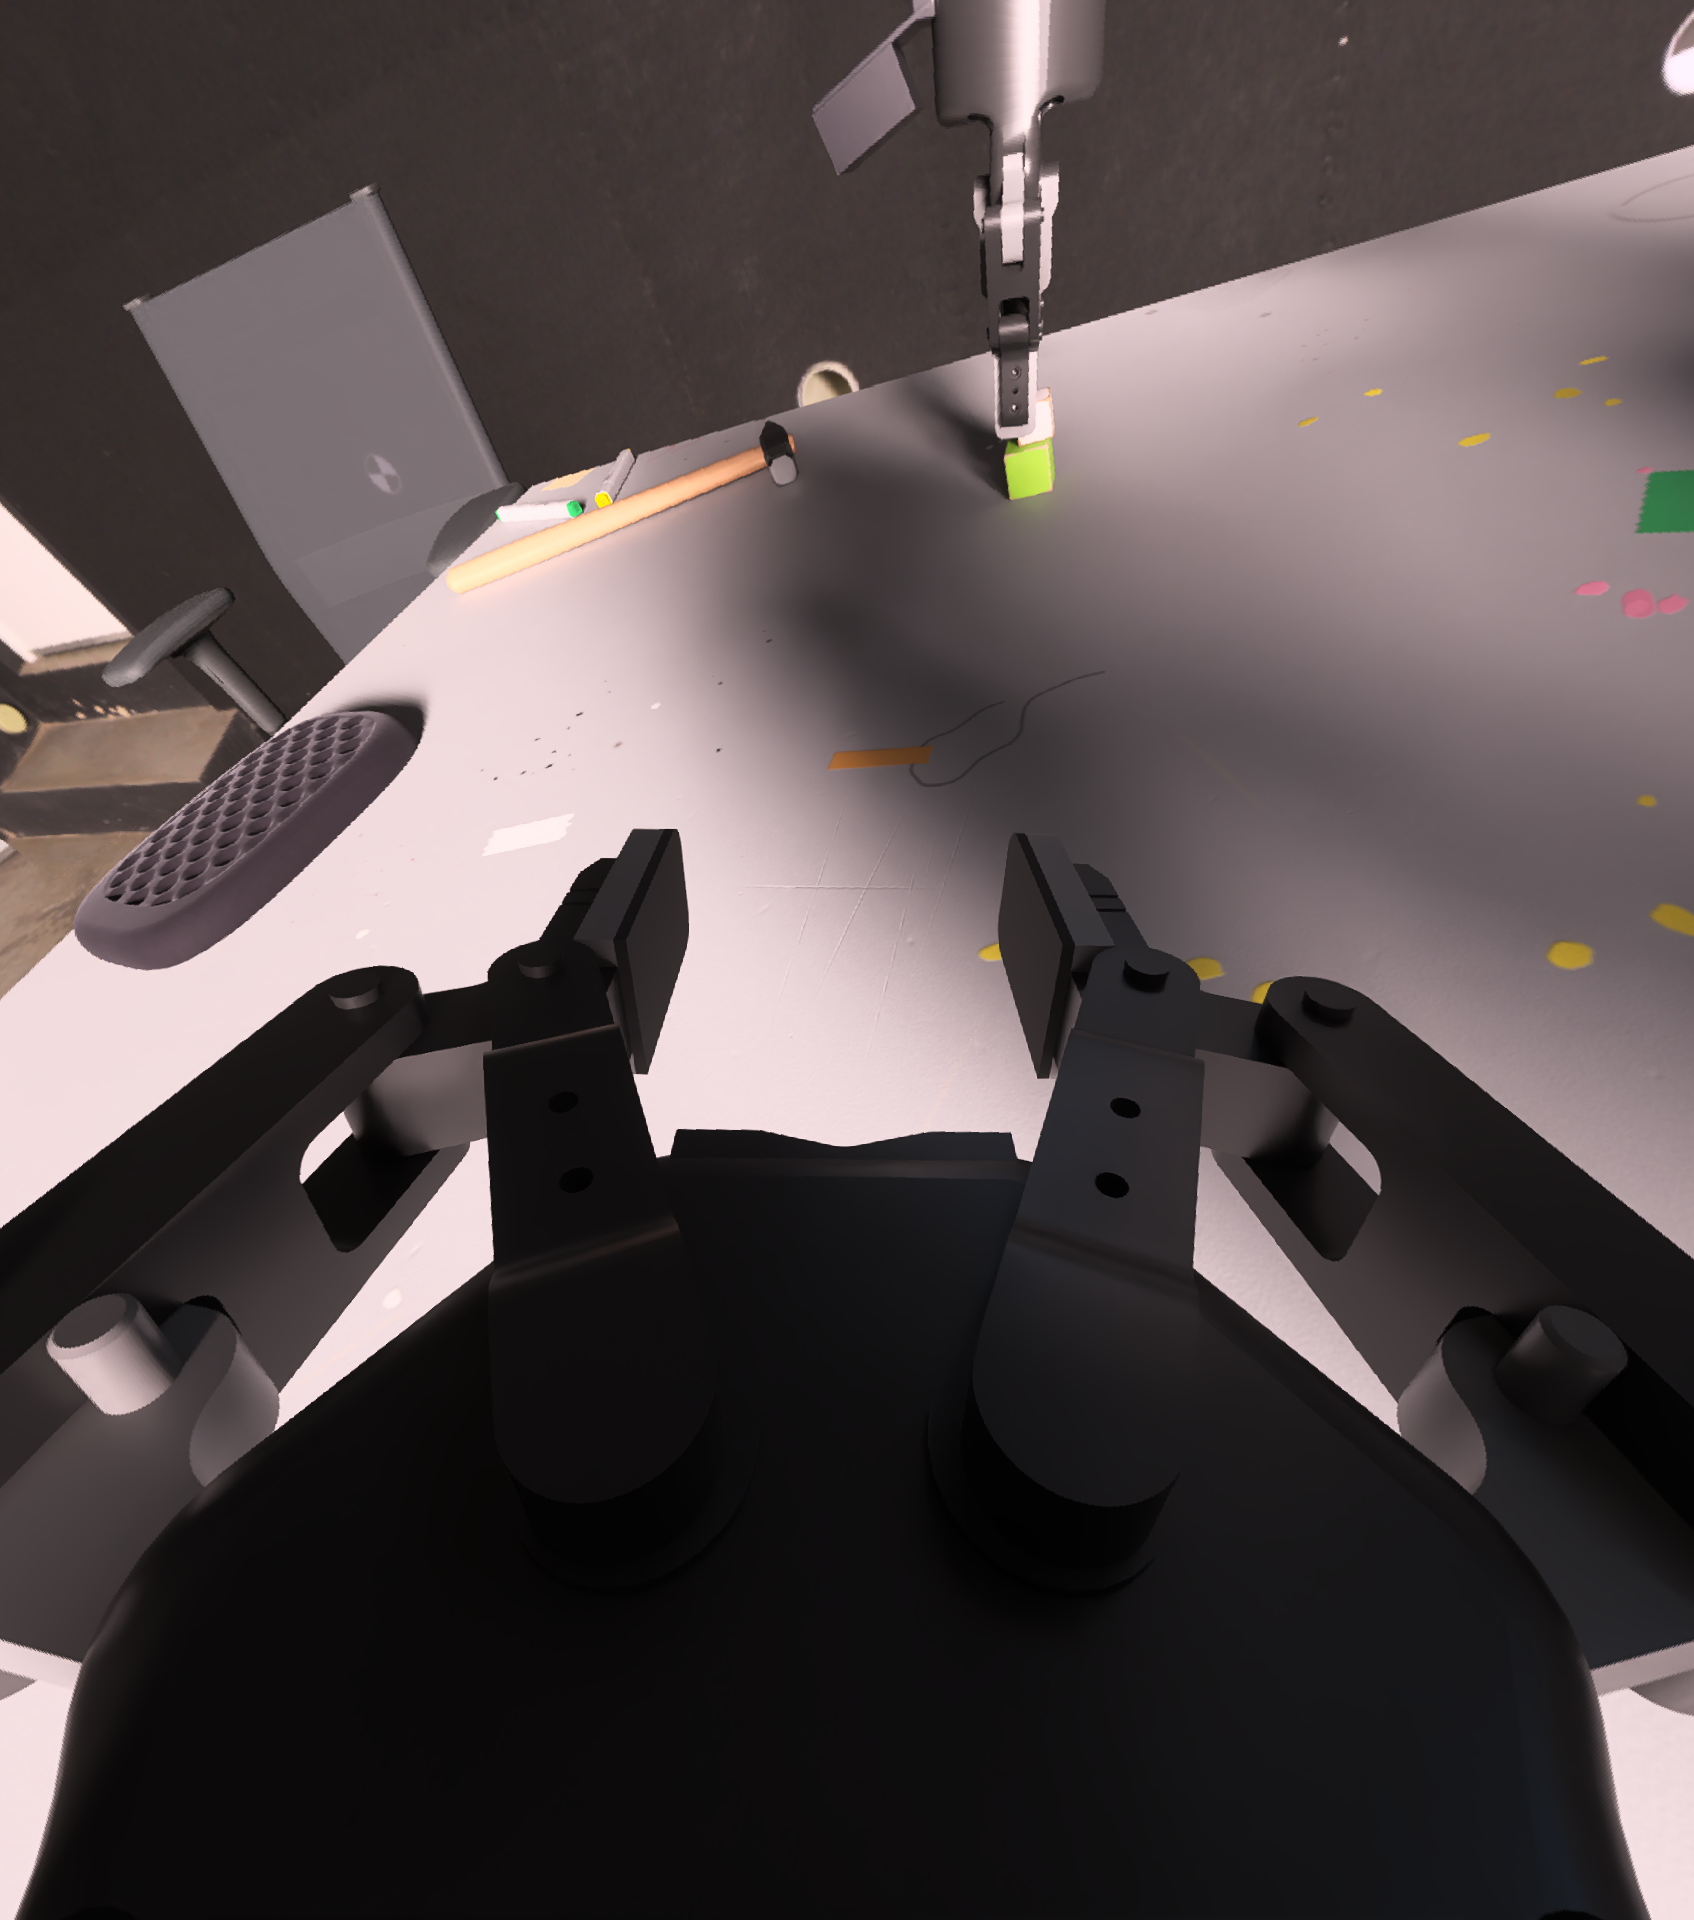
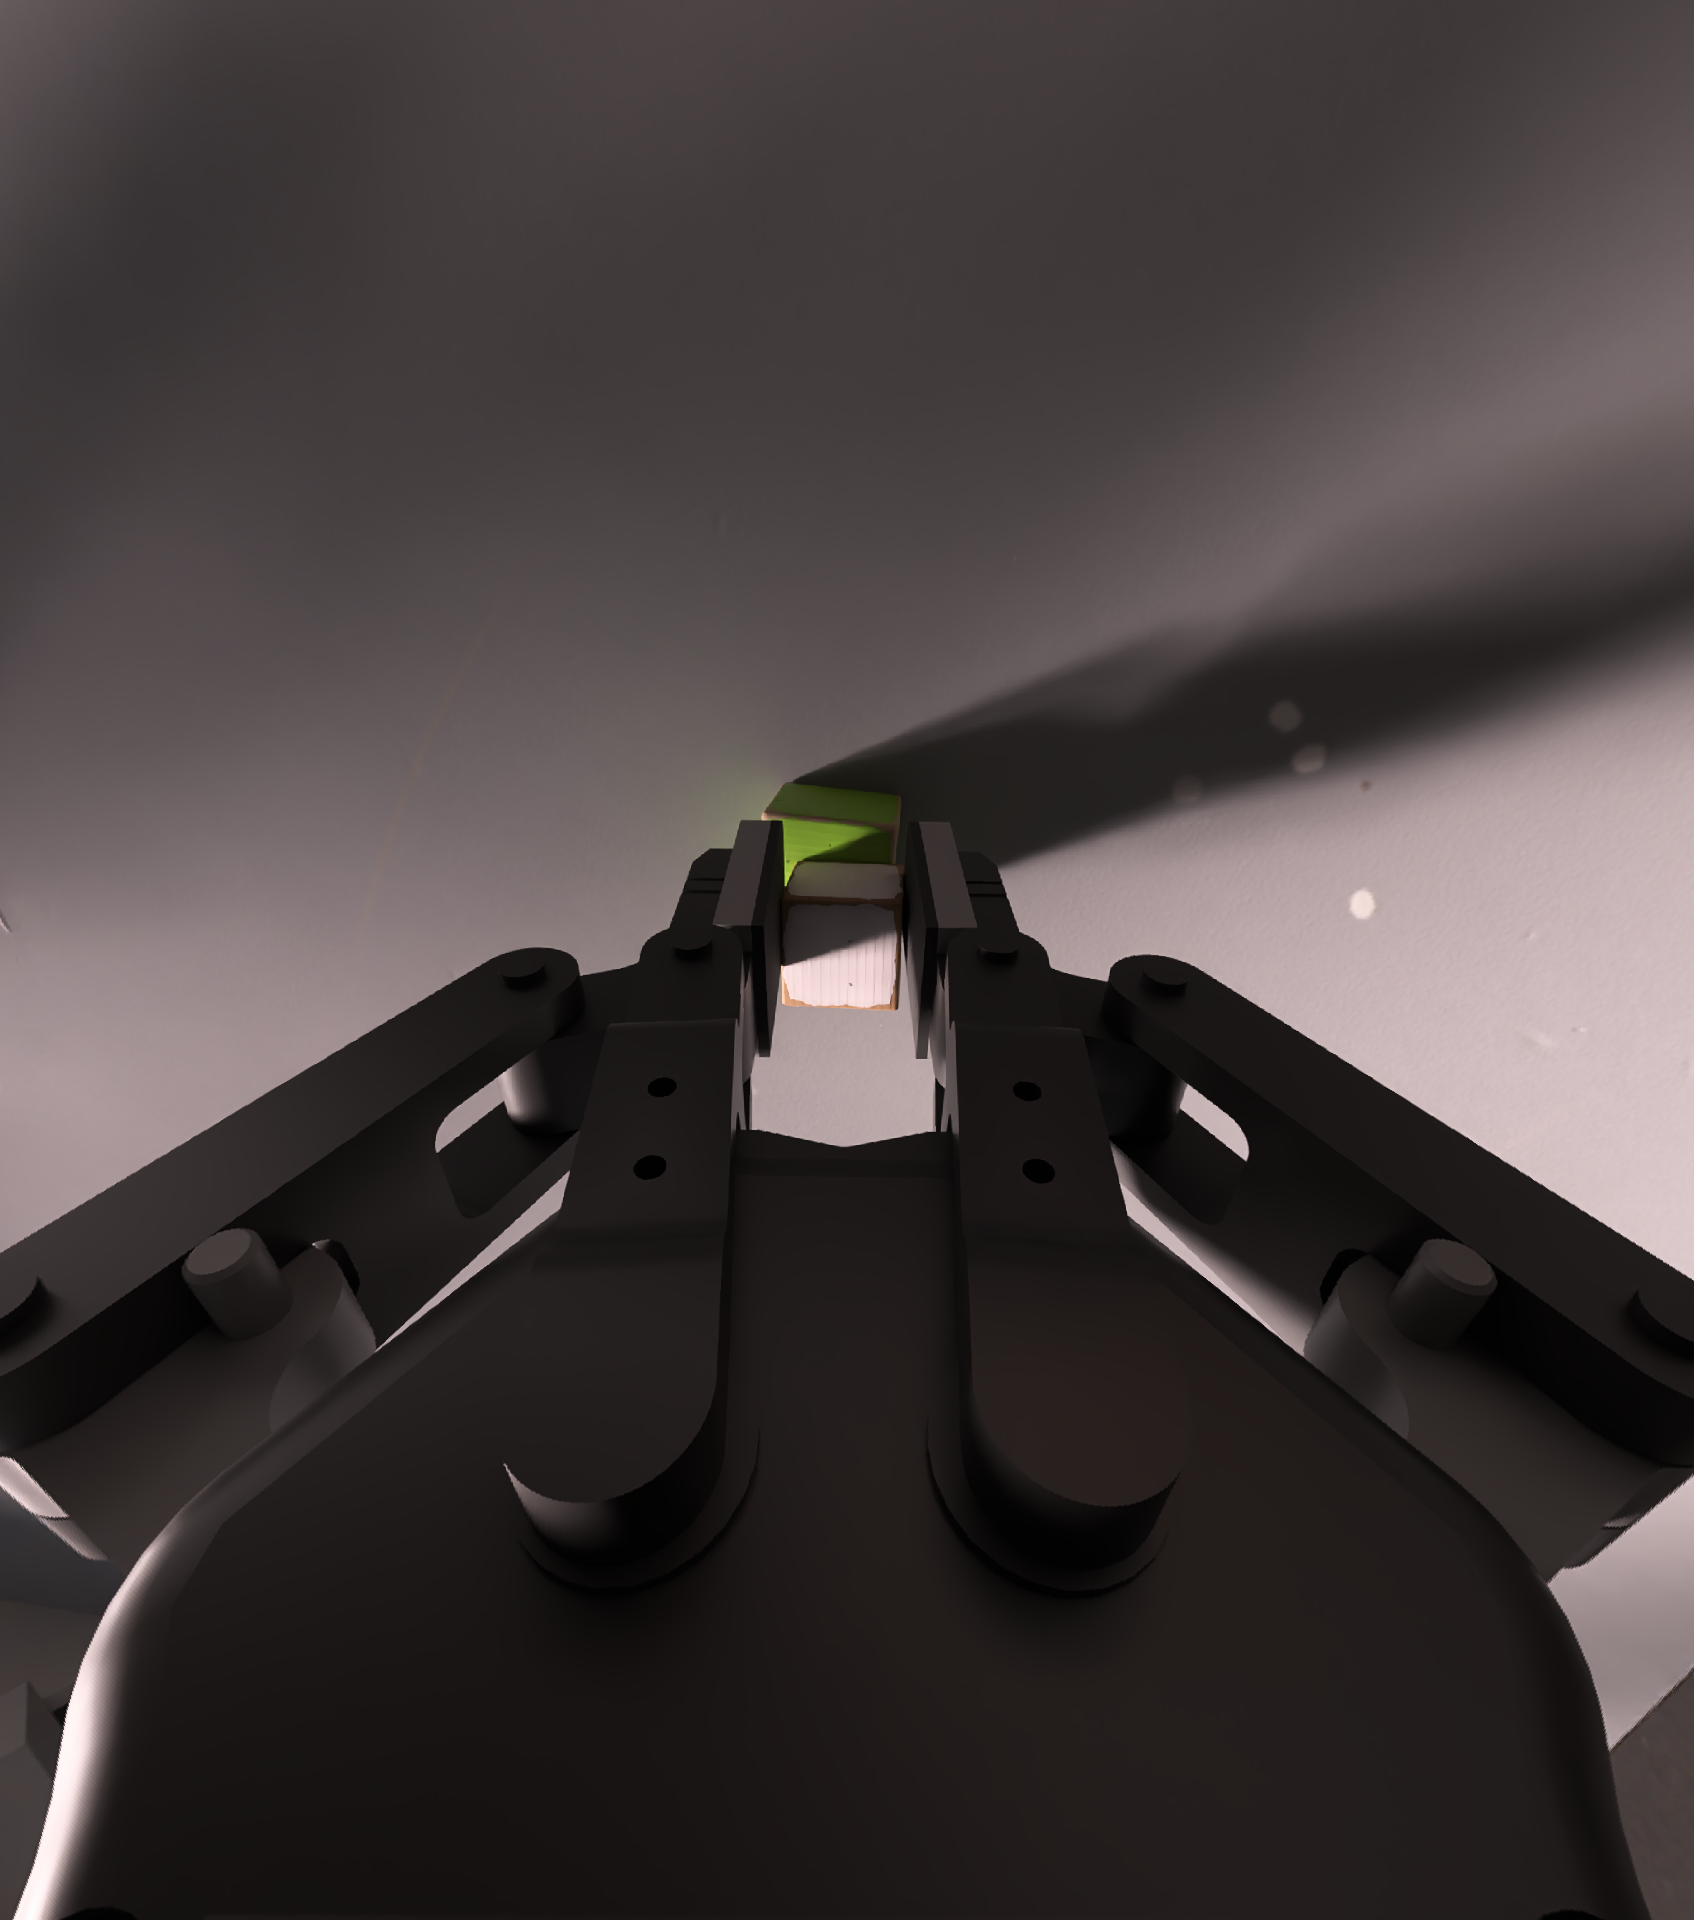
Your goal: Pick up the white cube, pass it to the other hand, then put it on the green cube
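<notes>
The right claw [image 2: 841,914] is clenched on the white cube [image 2: 841,961], holding it directly over the green cube [image 2: 827,826], which sits on the far side of the counter [image 1: 822,935]. The left claw [image 1: 843,935] is released and empty, well apart on the near side. Judging by this, the placing step is in hand; next comes settling the white cube squarely, then releasing.

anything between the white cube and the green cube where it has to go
Nothing visible. The right gripper is shut on the white cube, directly over the green cube. From the left wrist view the white cube appears to sit right on the green one. The left gripper is open, well away.
</notes>
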`<state>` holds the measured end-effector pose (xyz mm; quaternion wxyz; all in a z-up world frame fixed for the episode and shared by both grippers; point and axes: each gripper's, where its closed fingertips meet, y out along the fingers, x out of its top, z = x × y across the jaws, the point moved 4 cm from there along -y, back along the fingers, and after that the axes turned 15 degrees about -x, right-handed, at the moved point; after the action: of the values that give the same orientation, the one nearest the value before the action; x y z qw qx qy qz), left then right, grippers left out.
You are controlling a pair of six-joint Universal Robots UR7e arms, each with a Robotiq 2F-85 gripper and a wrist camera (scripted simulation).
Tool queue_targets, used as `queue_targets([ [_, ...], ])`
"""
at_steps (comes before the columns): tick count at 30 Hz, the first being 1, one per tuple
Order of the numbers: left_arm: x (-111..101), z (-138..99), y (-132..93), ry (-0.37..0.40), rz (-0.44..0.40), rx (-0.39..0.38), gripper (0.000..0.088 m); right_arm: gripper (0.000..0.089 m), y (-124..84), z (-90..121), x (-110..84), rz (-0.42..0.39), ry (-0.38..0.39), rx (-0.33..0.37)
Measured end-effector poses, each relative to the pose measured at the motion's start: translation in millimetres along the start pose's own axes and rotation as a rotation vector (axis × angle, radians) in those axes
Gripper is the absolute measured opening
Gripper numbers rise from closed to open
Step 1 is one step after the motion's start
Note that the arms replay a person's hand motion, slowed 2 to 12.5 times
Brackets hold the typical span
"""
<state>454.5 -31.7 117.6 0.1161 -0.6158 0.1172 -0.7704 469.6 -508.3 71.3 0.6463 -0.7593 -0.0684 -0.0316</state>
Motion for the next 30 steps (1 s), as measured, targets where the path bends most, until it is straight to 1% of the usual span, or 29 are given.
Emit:
queue_targets([
  [7, 0.2, -0.2, -0.3, 0.003, 0.001, 0.002, 0.0548, 0.0207, 0.5, 0.2, 1.2, -0.004, 0.011, -0.003],
  [8, 0.3, -0.1, -0.4, 0.003, 0.001, 0.002, 0.0549, 0.0232, 0.3, 0.3, 1.2, -0.004, 0.012, -0.003],
  [10, 0.5, 0.0, -0.7, 0.004, 0.0, 0.003, 0.055, 0.0406, -0.6, 0.4, 1.2, -0.004, 0.015, -0.004],
  [11, 0.6, 0.0, -0.8, 0.004, -0.001, 0.004, 0.055, 0.0455, -1.3, 0.2, 1.3, -0.005, 0.017, -0.005],
  [19, 1.1, 0.9, -2.1, -0.002, -0.007, 0.007, 0.0557, 0.0691, -12.3, -3.7, 2.9, -0.032, 0.022, -0.028],
  [23, 1.3, 1.5, -2.8, -0.005, -0.01, 0.008, 0.0562, 0.0742, -20.4, -6.7, 3.6, -0.052, 0.021, -0.046],
  [30, 1.7, 2.3, -4.0, -0.011, -0.017, 0.011, 0.057, 0.0799, -37.1, -12.4, 4.9, -0.092, 0.022, -0.071],
])
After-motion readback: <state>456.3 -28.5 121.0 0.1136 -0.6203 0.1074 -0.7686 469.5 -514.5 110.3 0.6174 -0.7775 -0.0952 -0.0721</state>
